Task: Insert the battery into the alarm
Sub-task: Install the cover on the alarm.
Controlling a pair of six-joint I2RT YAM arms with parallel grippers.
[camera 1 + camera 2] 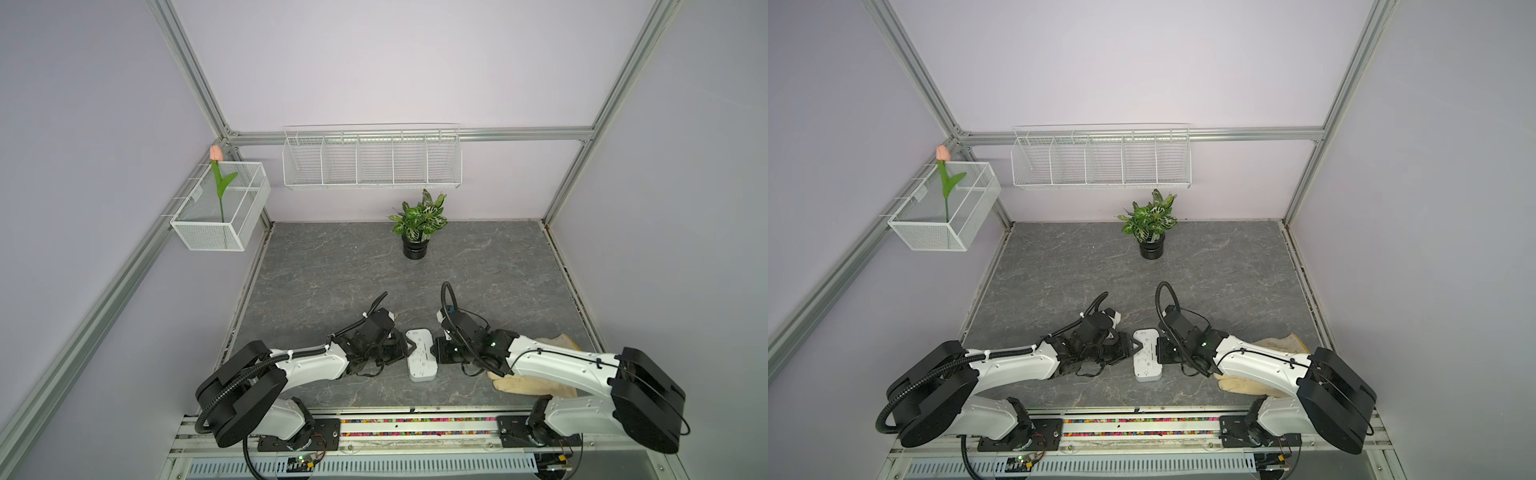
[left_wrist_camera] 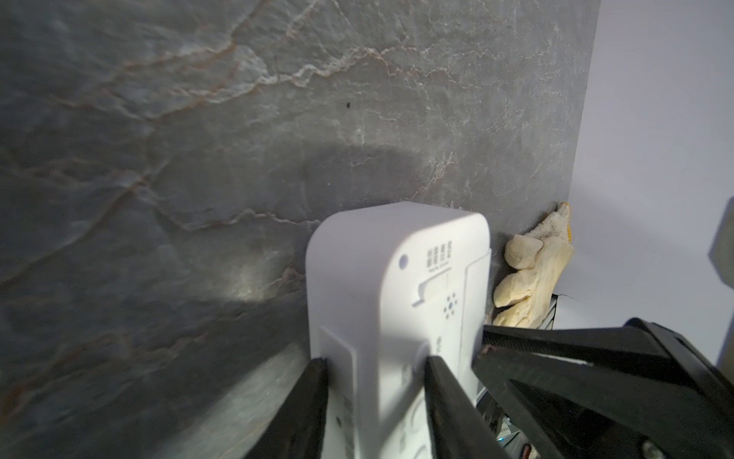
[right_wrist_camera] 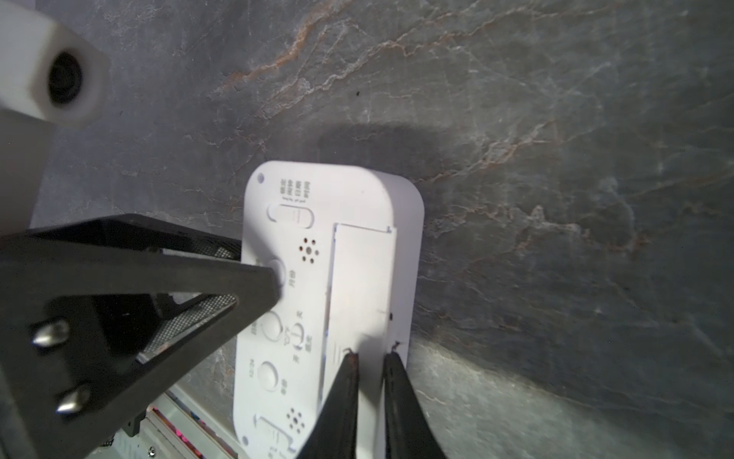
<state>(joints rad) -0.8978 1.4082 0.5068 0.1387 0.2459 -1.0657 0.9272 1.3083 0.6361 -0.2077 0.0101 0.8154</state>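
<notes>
Top views: the alarm [image 1: 420, 355] [image 1: 1147, 355] lies flat, white back up, on the grey tabletop [image 1: 332, 270] near its front edge, between the two arms.
Left wrist view: the left fingers [image 2: 310, 405] are clamped on one long edge of the alarm [image 2: 397, 278], one low against the side wall and the other on the back.
Right wrist view: the right fingers [image 3: 345, 397] stand narrow, tips partway along the outer edge of a flat white panel [image 3: 361, 278] set along the alarm's other long side. Whether they pinch it or only press on it, I cannot tell.
Battery: none in view in any picture.
Weight and stiffness: probably light. It looks like a hollow, rigid plastic shell that will not give under the fingers.
Surface: smooth and rounded, so likely slippery. A sideways push would probably slide it on the tabletop unless the other side is braced.
Weak spots: the thin panel looks easy to bend or crack at its catches. The round buttons and slide switch on the back could be pressed by accident.
Where to hold: across the thickness at a long edge, clear of the buttons, leaving the panel side free.
Nearby: a cream glove [image 1: 532, 384] lies under the right arm, apart from the alarm.
</notes>
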